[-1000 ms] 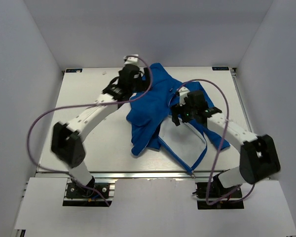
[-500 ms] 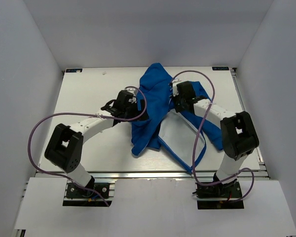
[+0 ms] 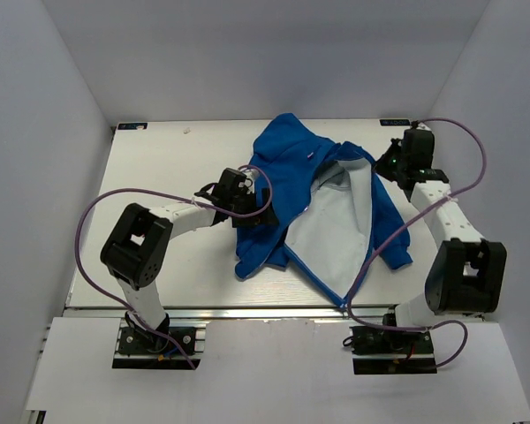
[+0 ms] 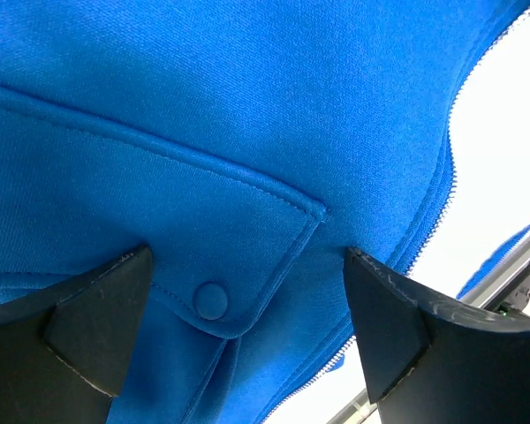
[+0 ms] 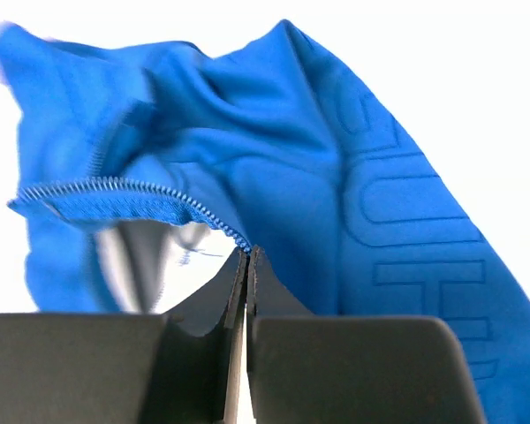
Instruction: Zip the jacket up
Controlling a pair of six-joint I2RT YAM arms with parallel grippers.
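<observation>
The blue jacket (image 3: 287,168) lies spread on the table, its right front panel folded open to show the pale lining (image 3: 336,230). My right gripper (image 3: 384,165) is at that panel's upper edge. In the right wrist view the right gripper (image 5: 247,250) is shut, with the zipper teeth (image 5: 115,187) running into its tips. My left gripper (image 3: 247,201) rests over the left front panel. In the left wrist view the left gripper (image 4: 247,256) stands open just over a pocket flap (image 4: 212,300) with a snap button, nothing pinched, and the zipper (image 4: 448,141) runs along the right.
The white table (image 3: 159,159) is boxed in by white walls at the back and both sides. A metal rail (image 3: 247,311) runs along its near edge. Purple cables (image 3: 93,212) loop off both arms. The jacket's hem corner reaches almost to the rail.
My right gripper shut on the zipper edge and swung right, folding the panel open and baring the lining. My left arm drew back from the collar to the left front panel.
</observation>
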